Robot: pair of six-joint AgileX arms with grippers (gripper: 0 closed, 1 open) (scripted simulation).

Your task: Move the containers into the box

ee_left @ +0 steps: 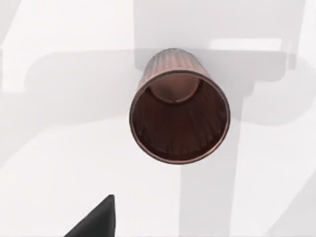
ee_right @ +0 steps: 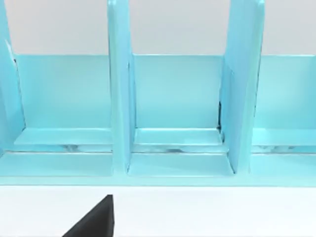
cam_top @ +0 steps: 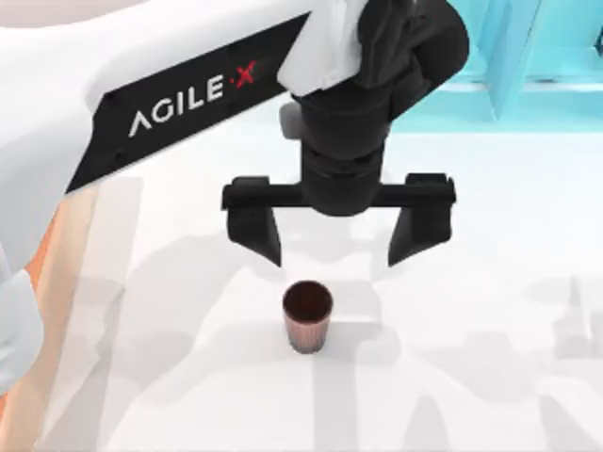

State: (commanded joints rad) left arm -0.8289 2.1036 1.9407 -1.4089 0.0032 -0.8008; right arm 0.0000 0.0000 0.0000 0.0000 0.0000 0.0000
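One ribbed cup (cam_top: 307,316) upright, mouth up, left end effector (cam_top: 336,235) spread wide above it

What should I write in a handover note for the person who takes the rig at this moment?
Left pincer: open, hovering above the table just behind the ribbed cup, holding nothing.
Right arm: its wrist camera faces the turquoise shelf unit.
The cup stands upright on the table, untouched.
Done: nothing visible yet.
Left: lower over the cup, grasp it and carry it to the box.
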